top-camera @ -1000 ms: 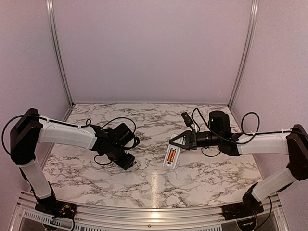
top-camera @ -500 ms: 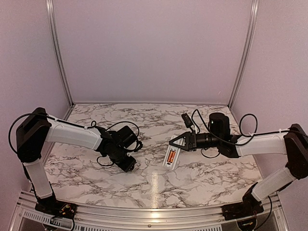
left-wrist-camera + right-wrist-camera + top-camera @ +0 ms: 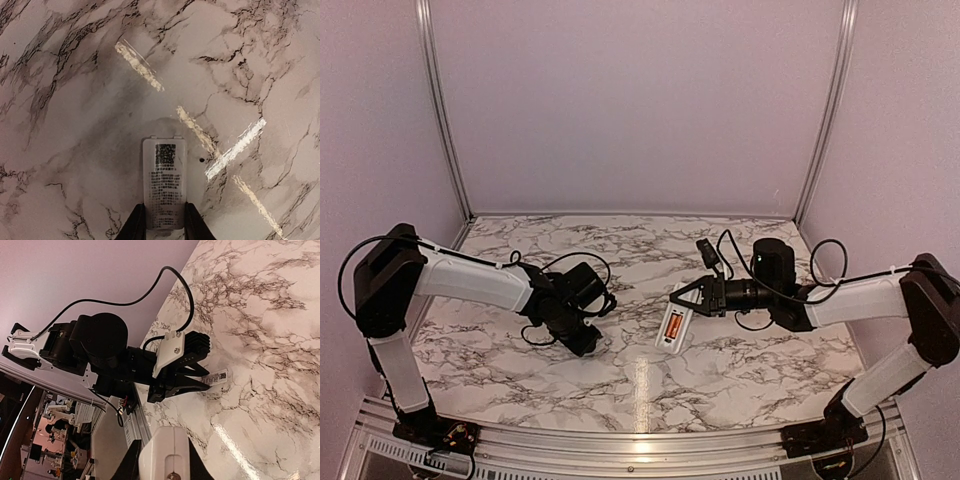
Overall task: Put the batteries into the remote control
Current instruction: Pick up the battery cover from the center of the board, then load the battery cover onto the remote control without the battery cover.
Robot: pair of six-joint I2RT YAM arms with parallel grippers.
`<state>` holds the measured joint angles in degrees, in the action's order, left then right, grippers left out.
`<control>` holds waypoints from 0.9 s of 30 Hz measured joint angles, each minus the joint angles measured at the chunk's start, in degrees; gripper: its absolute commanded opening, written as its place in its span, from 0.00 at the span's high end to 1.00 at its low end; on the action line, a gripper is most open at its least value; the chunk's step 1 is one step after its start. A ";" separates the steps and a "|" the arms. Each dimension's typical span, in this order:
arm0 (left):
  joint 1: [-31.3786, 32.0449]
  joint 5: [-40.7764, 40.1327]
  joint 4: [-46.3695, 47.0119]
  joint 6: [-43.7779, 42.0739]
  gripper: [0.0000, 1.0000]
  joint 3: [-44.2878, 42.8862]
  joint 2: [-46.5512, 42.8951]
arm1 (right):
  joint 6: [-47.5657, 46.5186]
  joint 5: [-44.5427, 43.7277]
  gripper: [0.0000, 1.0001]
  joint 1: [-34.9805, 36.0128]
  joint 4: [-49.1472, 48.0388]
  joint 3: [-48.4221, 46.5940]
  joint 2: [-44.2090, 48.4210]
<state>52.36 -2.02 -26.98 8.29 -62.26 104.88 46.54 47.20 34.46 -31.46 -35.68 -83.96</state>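
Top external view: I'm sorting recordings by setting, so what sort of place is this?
Probably a robotics lab test cell: marble-patterned tabletop, plain lilac panel walls, aluminium corner rails, plus cluttered lab equipment beyond the table edge.

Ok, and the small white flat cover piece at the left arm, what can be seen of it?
The cover piece is a small, flat white rectangle, plastic by its look, with rounded corners and two small tabs on its far end. Its upward face carries a square code and lines of fine print. It lies flat on the marble table, lengthwise in the left gripper, whose jaws press both long edges at its near end. Nothing else touches it.
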 measured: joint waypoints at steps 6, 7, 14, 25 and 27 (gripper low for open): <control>0.28 1.20 -0.55 1.49 0.86 0.76 -3.65 | 1.73 -1.64 1.00 0.00 -3.08 2.43 -0.72; 0.48 1.53 -0.55 1.99 0.86 1.01 -5.27 | 2.19 -1.81 1.00 0.00 -3.76 2.91 -0.98; 4.87 2.25 -0.33 6.01 0.86 0.42 -16.22 | 6.27 -5.11 1.00 0.72 -9.29 4.85 -3.87; 13.09 2.16 0.15 12.20 0.88 -8.37 -14.25 | 9.88 -9.09 1.00 3.76 -13.94 4.85 -5.86; 13.49 1.92 0.20 12.83 0.88 -9.46 -12.81 | 10.25 -9.79 1.00 4.02 -13.97 4.85 -5.86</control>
<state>65.84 -0.10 -26.79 21.12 -71.72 92.07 56.80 37.41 38.48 -45.43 -30.83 -89.82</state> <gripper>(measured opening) 0.243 0.193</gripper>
